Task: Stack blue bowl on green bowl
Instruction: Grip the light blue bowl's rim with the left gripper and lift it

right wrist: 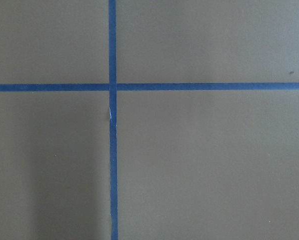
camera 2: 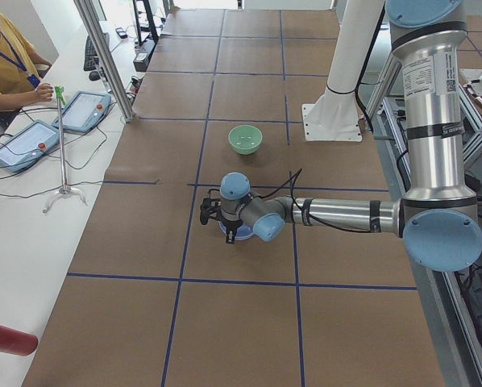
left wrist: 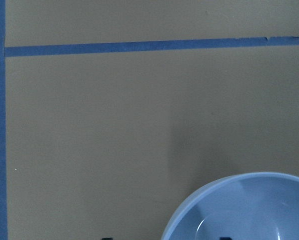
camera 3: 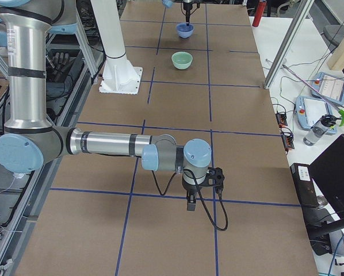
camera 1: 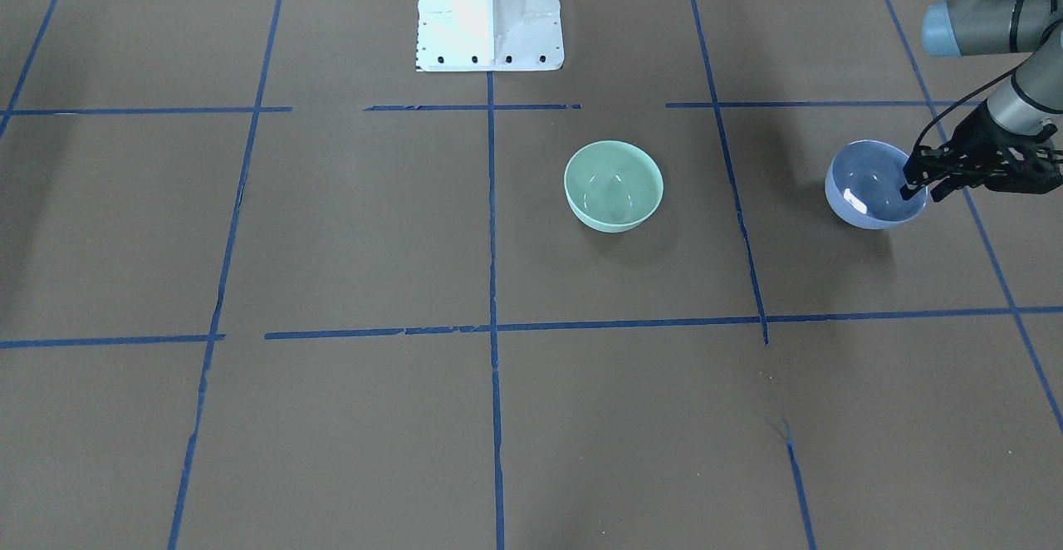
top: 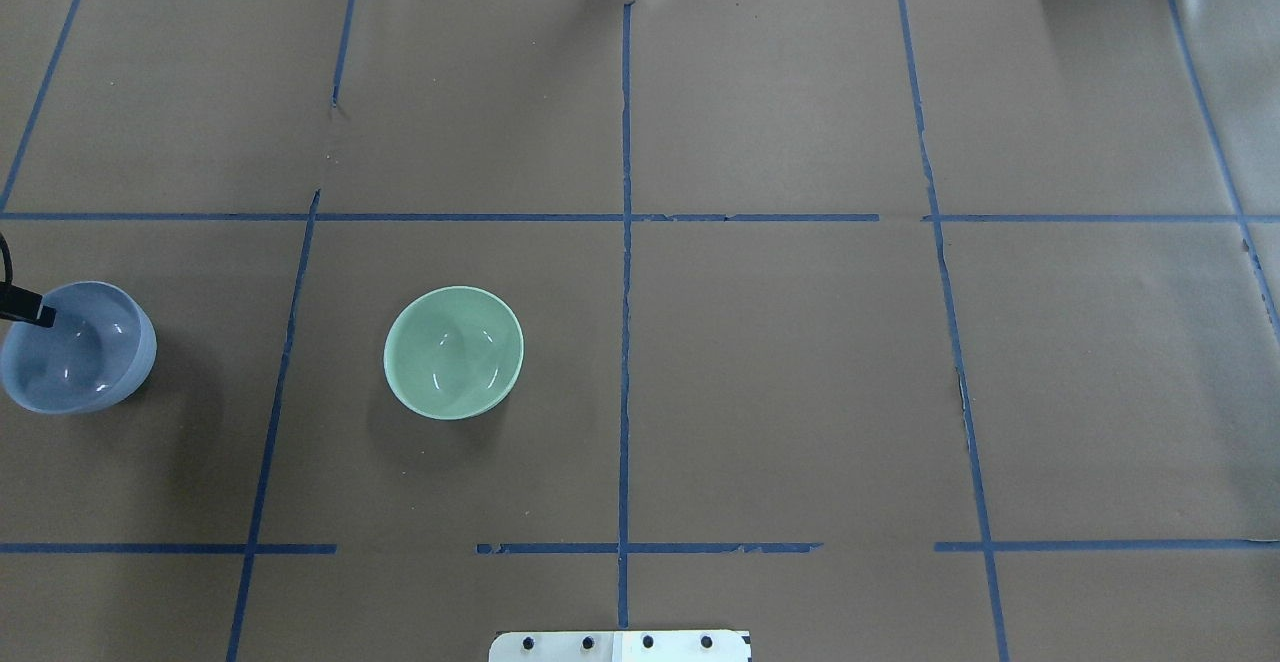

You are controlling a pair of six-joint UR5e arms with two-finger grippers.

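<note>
Front-facing view first: my left gripper [camera 1: 923,191] sits at the rim of the blue bowl [camera 1: 872,186], one finger dipped inside the wall and the other outside it. That straddle makes sense to me, since the thin rim is the one place a two-finger hand can pinch a round bowl. The left wrist camera backs it up: two dark fingertips peek in at the bottom edge, set apart, with the rim running between them. So I read the fingers as spread and not yet clamped.

The blue bowl appears to rest upright on the table [camera 1: 374,226], out toward the robot's left end. The green bowl [camera 1: 613,184] stands well apart from it, nearer the middle, mouth up and ready to take the other one nested inside.

My right gripper [camera 3: 203,185] hangs low over the table, far from both bowls; I judge it is parked out of the way. From that side view alone I cannot tell whether its fingers are spread or together.

Next, as I see it: squeeze the rim, lift, carry across.
</note>
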